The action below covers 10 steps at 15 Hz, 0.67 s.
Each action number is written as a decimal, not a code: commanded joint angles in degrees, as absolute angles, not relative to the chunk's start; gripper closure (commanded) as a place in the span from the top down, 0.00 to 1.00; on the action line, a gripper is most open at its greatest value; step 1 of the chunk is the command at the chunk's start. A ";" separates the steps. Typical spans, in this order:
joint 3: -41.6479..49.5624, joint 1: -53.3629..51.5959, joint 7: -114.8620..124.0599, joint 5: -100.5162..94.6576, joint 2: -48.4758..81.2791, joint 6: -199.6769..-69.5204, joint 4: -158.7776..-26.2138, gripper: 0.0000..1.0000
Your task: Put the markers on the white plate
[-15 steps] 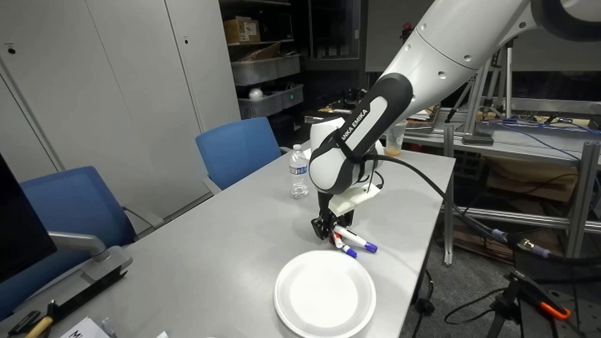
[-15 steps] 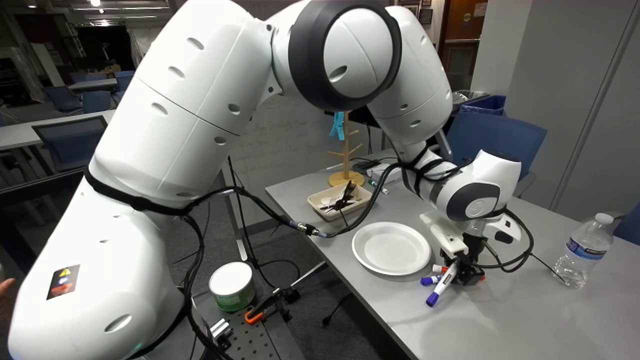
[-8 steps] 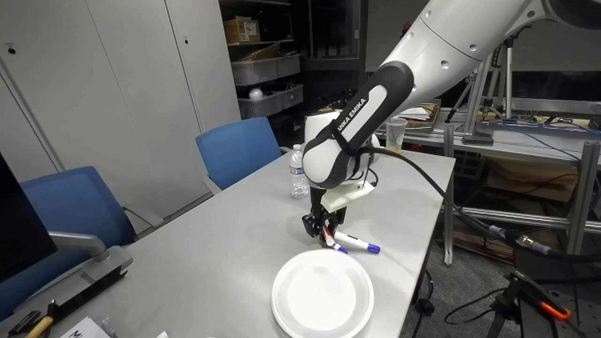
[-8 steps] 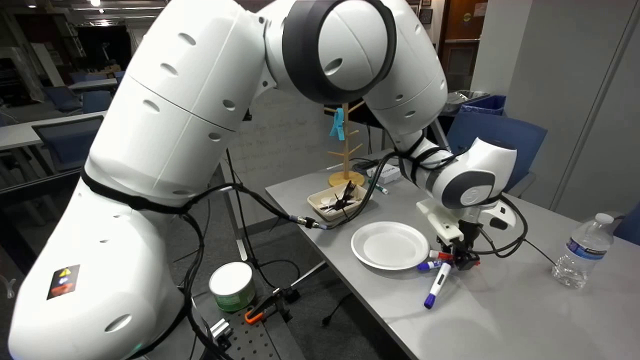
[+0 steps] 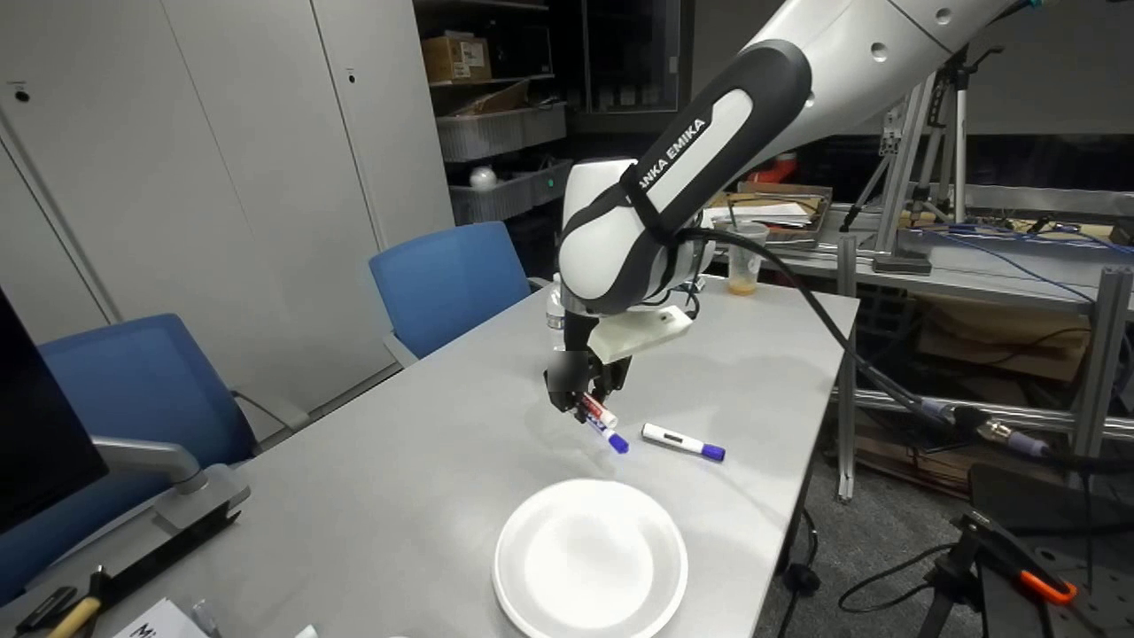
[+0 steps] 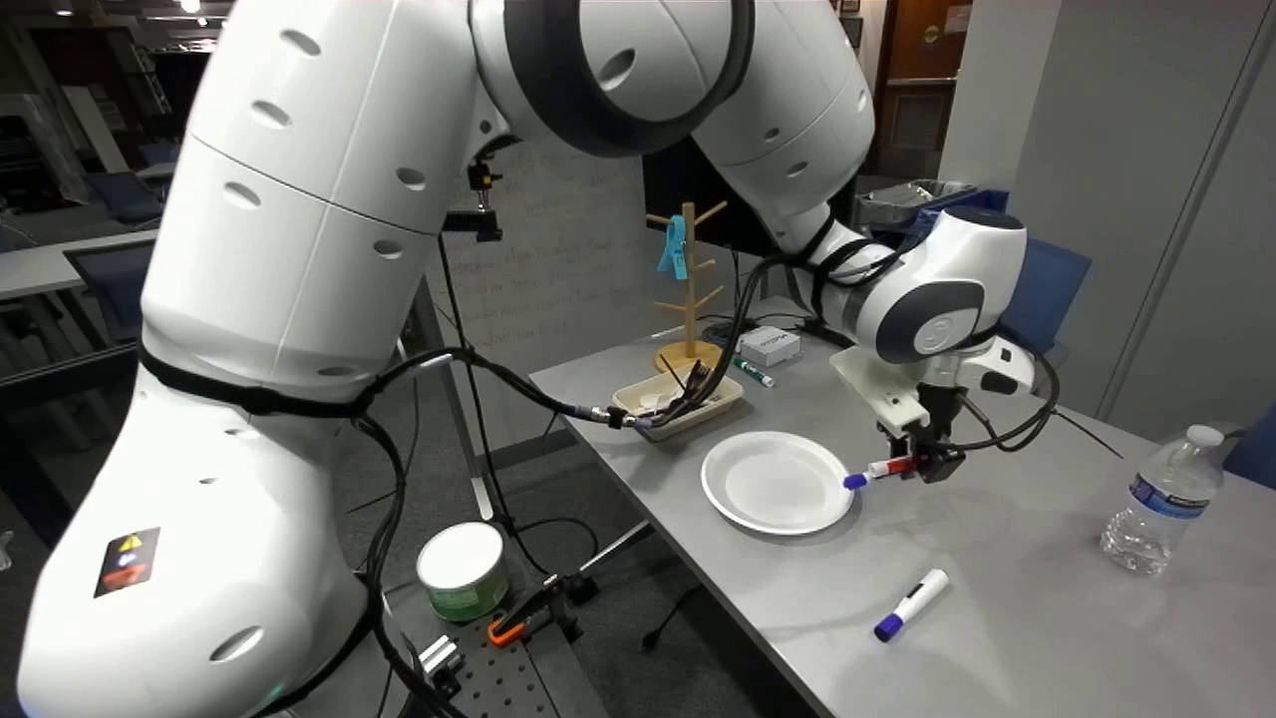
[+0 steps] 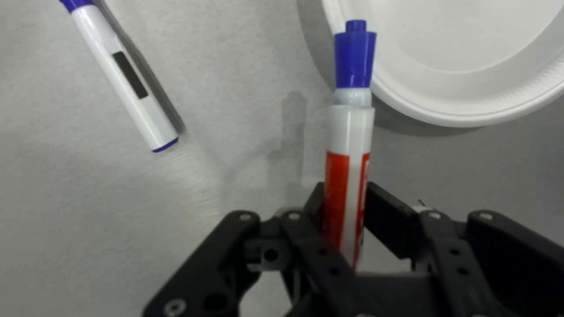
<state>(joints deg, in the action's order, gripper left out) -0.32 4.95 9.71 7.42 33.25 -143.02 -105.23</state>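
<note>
My gripper [image 7: 346,193] is shut on two markers: a red-labelled one [image 7: 350,127], its white end pointing away from the jaws, and a blue-capped one under it. In both exterior views the gripper [image 5: 586,408] [image 6: 915,461] holds these markers [image 6: 879,471] above the table, the blue cap toward the plate. The blue-capped marker [image 5: 680,440] with the plain white barrel lies loose on the table; it also shows in the wrist view [image 7: 125,79]. The round white plate [image 5: 589,567] [image 6: 778,484] holds nothing. In the wrist view the held cap is just at the plate's rim [image 7: 458,116].
A water bottle [image 6: 1161,509] stands on the table near the arm. A beige tray of cutlery [image 6: 698,404], a green marker [image 6: 755,373], a white box [image 6: 770,345] and a wooden stand [image 6: 690,299] are beyond the plate. Black cables hang along the arm.
My gripper has risen from the table with the red-labelled marker and a blue-capped one. The other blue-capped marker now lies apart from them, slightly turned. The plate has shifted slightly.
</note>
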 commanded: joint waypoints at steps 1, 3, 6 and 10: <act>-1.00 4.80 7.16 9.36 29.43 -145.92 -109.55 0.06; -1.31 4.71 6.85 9.40 28.33 -146.54 -110.95 0.06; -1.74 4.10 6.46 9.14 26.10 -147.24 -114.19 0.06; -3.25 3.42 5.21 9.66 24.29 -146.88 -118.12 0.06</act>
